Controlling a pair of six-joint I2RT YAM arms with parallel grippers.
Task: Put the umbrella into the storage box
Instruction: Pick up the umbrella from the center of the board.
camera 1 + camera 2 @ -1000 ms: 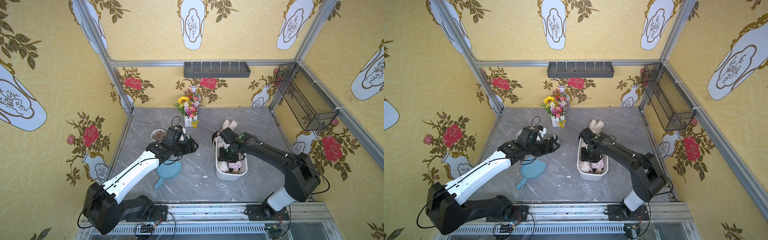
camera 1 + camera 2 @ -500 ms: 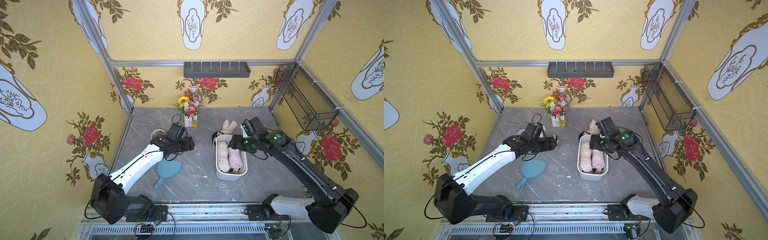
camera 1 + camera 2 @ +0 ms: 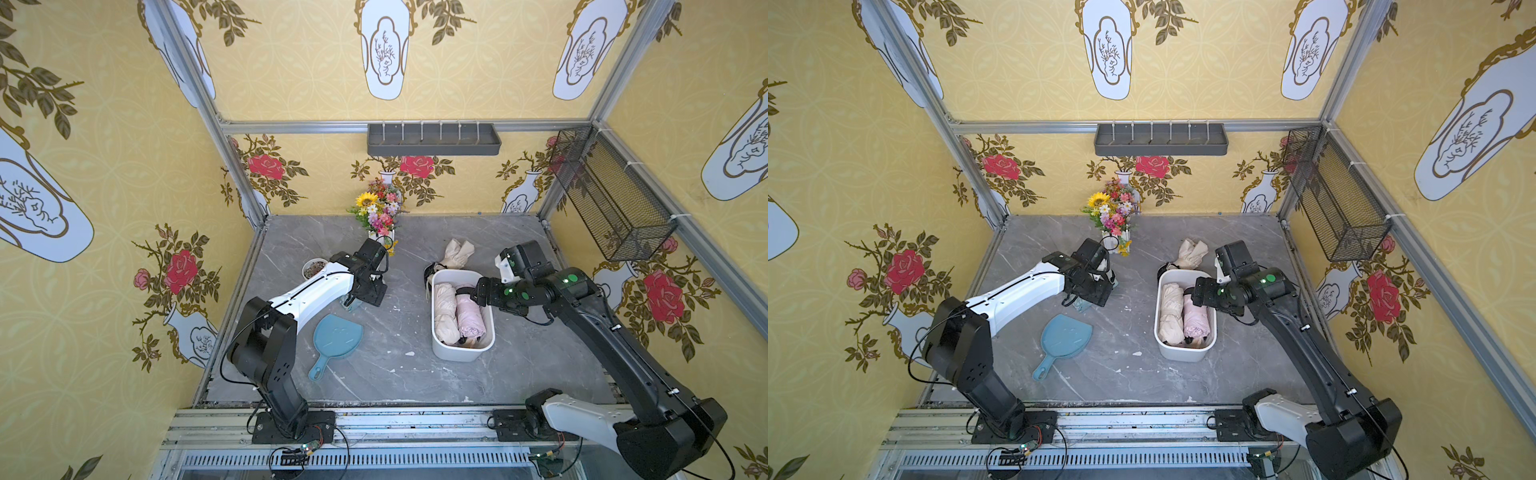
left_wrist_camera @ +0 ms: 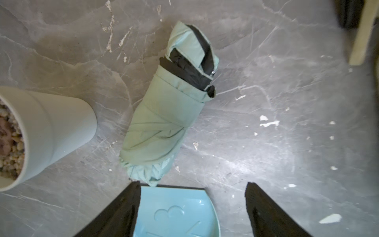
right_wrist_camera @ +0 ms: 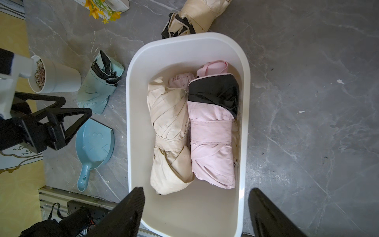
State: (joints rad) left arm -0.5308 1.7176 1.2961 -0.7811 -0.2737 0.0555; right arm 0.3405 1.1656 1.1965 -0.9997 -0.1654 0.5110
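Okay, your right gripper (image 5: 196,188) hovers above right side of storage box (image 3: 461,353), jaws spread wide, nothing between them. Pink umbrella (image 5: 212,131) lies in box along right wall, cream umbrella (image 5: 170,133) touching it on left; bare floor at near end. Beige umbrella (image 3: 457,253) on table just past far rim. Your left gripper (image 4: 192,183) also wide, empty, hovering by mint umbrella (image 4: 164,115): pebble pot (image 4: 47,131) just beside on left, dustpan (image 4: 176,213) edge at its near end. Open table between mint umbrella and box.
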